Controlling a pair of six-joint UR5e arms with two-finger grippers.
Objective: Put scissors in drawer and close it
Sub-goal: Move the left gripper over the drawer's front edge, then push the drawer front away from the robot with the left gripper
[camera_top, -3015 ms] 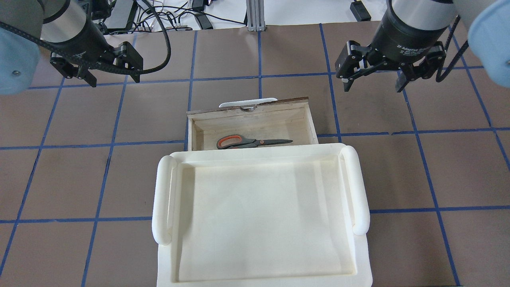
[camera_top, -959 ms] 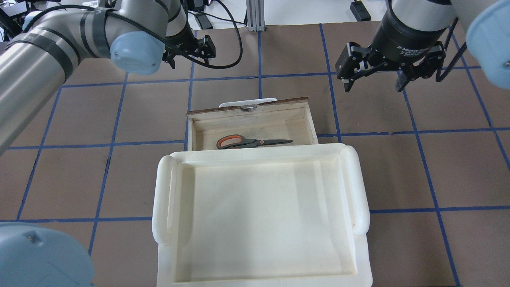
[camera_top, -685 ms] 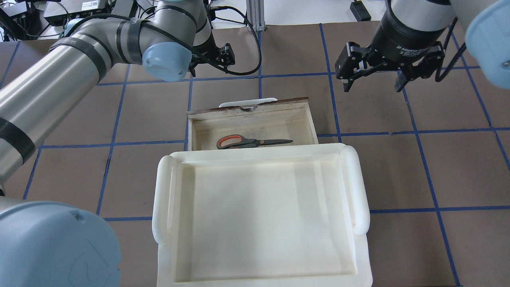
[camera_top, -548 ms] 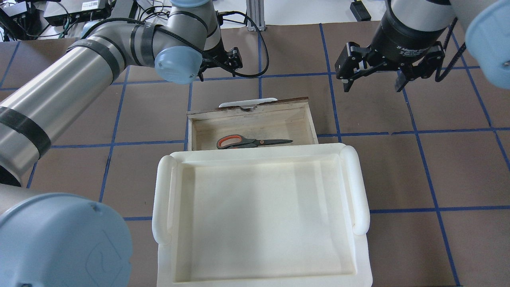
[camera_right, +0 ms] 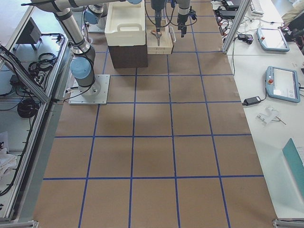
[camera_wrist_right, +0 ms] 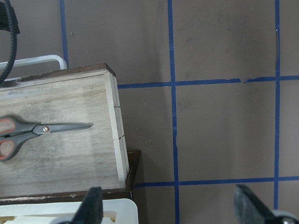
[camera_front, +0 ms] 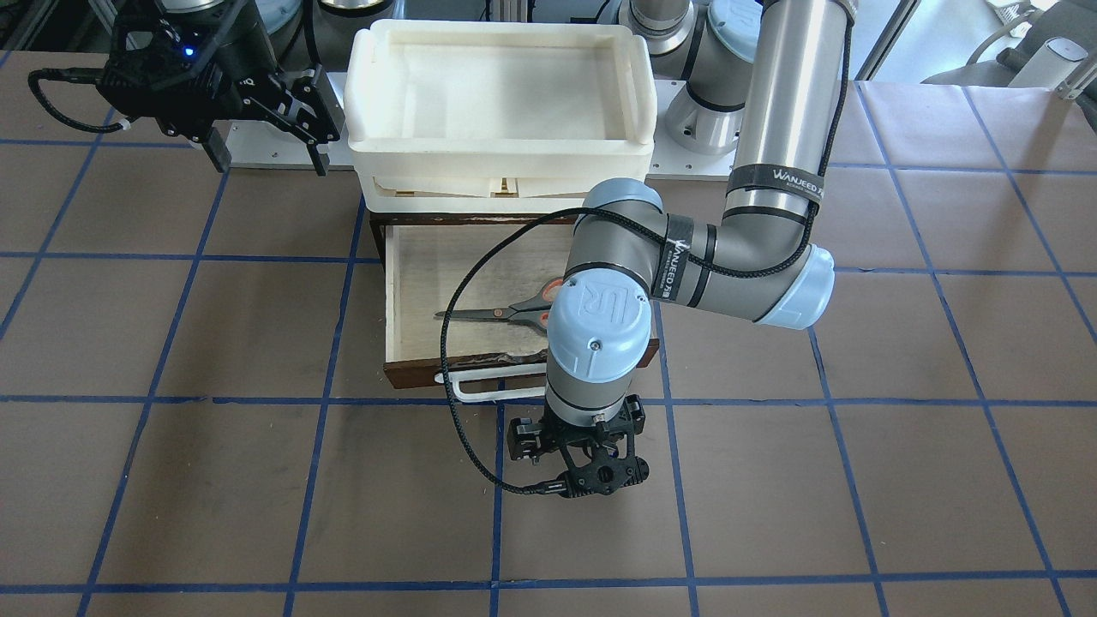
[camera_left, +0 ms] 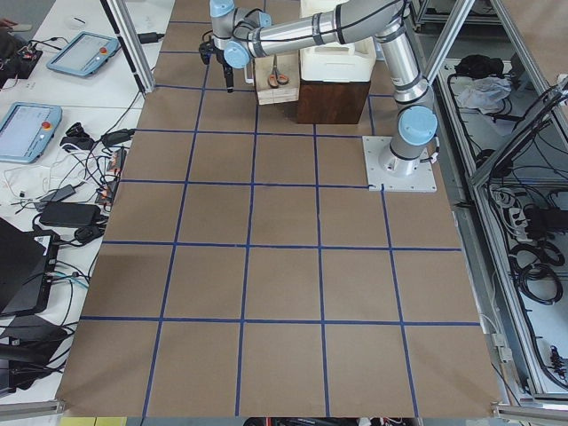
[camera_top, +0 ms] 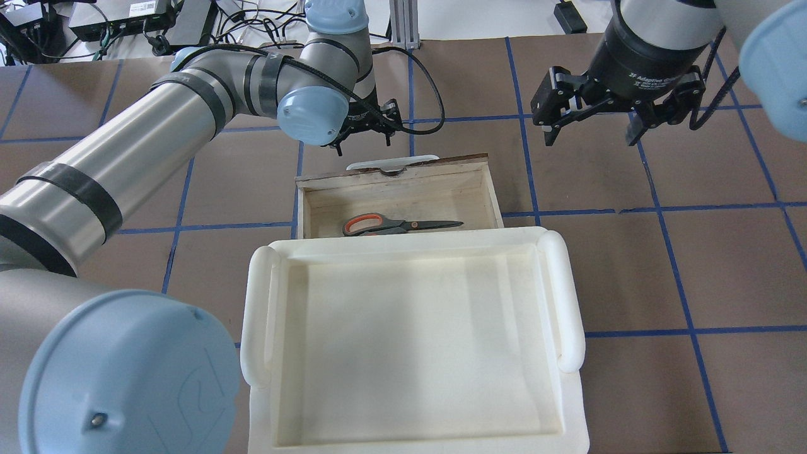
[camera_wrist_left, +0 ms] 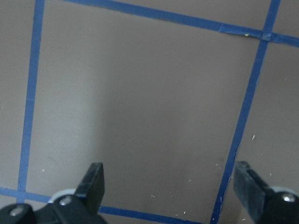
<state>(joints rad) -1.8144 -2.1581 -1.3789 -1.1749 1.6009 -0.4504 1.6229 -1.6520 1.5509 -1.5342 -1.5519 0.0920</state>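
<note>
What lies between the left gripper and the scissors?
The drawer's dark front and its white bar handle; the front-facing view shows them between the left gripper and the scissors.

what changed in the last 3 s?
Left arm swung in from the side toward the middle; the left gripper now hovers past the front of the drawer, near its handle, open and empty. Nothing gripped or released. Right gripper, scissors in the open drawer, and tray unchanged.

Silver left arm (camera_front: pixel 784 94), pale-blue caps (camera_front: pixel 597 317) (black WANJEED bands (camera_front: pixel 774 176)), black left hand (camera_front: pixel 596 471).
</note>
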